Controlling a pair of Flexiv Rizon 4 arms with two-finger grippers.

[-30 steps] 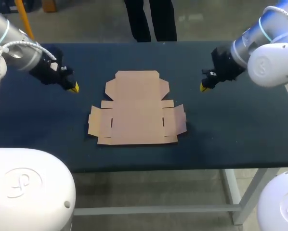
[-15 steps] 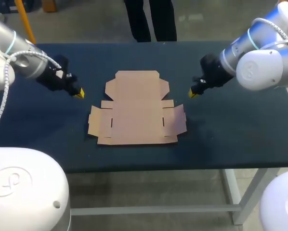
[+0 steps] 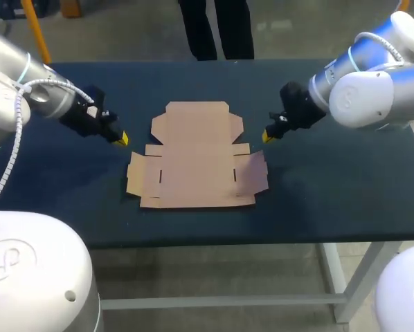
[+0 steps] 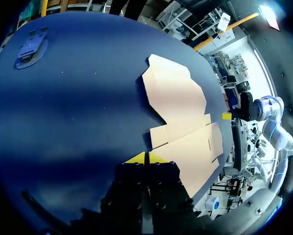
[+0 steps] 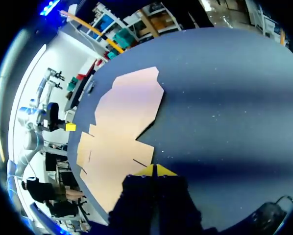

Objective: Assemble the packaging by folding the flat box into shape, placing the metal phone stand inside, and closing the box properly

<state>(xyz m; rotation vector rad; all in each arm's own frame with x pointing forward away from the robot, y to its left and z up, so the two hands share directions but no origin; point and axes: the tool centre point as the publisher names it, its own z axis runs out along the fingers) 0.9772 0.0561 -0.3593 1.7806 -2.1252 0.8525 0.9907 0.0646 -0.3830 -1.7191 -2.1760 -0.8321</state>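
Plain flat box [image 3: 196,155] between left pincer [image 3: 122,139] and right pincer [image 3: 267,136], both closed

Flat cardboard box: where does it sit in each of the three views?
Head view: flat box mid-table, between left gripper and right gripper.
Left wrist view: just ahead of the left gripper.
Right wrist view: just ahead of the right gripper.
Shared landmark: its notched lid flap at the far end.
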